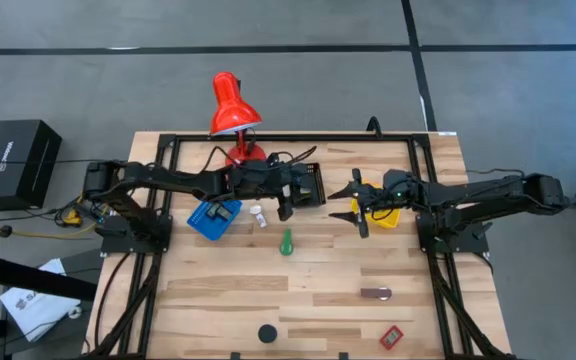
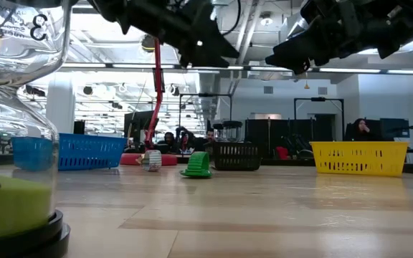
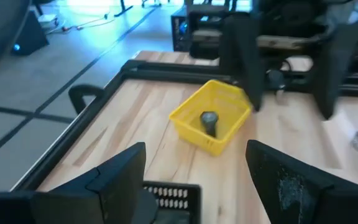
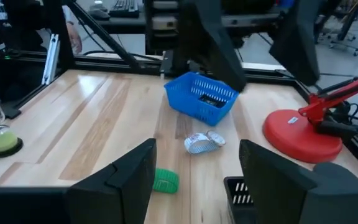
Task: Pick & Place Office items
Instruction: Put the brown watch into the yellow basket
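Left pincer [image 1: 286,205] hangs over the middle of the counter's far half, its two fingers spread wide with nothing between them; beside it sits the black bin [image 1: 309,184]. Right pincer [image 1: 355,206] faces it from the other side, fingers parted part-way and also empty, poised just off the yellow bin [image 1: 385,216] toward the counter's middle.

Below and between the two pincers, the green ribbed item [image 1: 286,242] lies on the wood, near the counter's centre. Close by, toward the left arm, a small white tube [image 1: 259,216] lies beside the blue bin [image 1: 213,217], which holds dark pieces. The left wrist view shows a dark round item [image 3: 209,121] inside the yellow bin. Near the counter's front edge lie a black round disc [image 1: 267,333] around the middle, a red tag [image 1: 391,337] toward the front right corner, and a brown block [image 1: 375,294] a little farther in from the tag. In the low view a clear jar with green contents [image 2: 13,143] stands very close to the camera, at the counter's edge.

A red desk lamp [image 1: 234,112] stands at the far edge of the counter [image 1: 218,290], its base behind the blue bin. Seated people show in the room beyond.
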